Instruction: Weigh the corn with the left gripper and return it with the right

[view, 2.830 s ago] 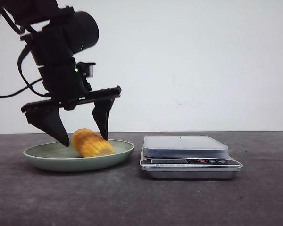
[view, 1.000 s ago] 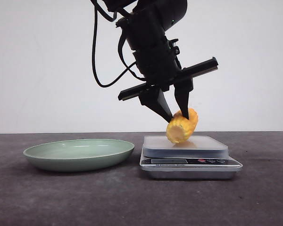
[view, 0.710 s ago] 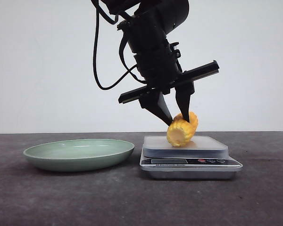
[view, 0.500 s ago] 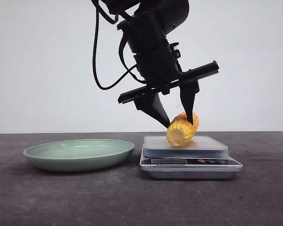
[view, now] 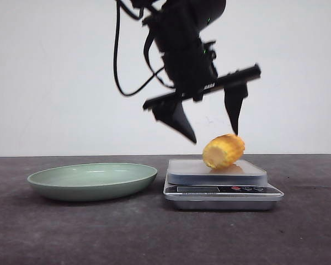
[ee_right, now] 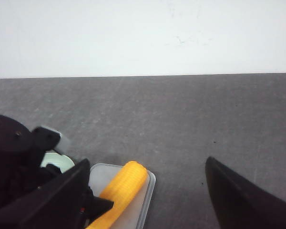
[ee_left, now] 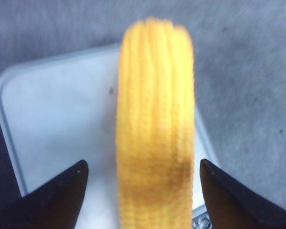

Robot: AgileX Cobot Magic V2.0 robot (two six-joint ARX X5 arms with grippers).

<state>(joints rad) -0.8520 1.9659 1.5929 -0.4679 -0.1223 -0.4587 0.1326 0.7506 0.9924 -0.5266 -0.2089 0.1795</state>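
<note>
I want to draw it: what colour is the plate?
Pale green plate; the front view shows it best.

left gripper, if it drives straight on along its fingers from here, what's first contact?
Likely the corn. The left gripper is open and points down over it; in the wrist view the cob lies between the fingers, on the scale. Depth is unclear, so a fingertip might reach the scale platform beside it.

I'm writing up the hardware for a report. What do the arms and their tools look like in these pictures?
The left tool is all black: a bulky rounded wrist housing, a flat crossbar, and two pointed, wedge-shaped fingers. Black cables loop from the arm. The right tool shows only as two dark wedge fingers.
</note>
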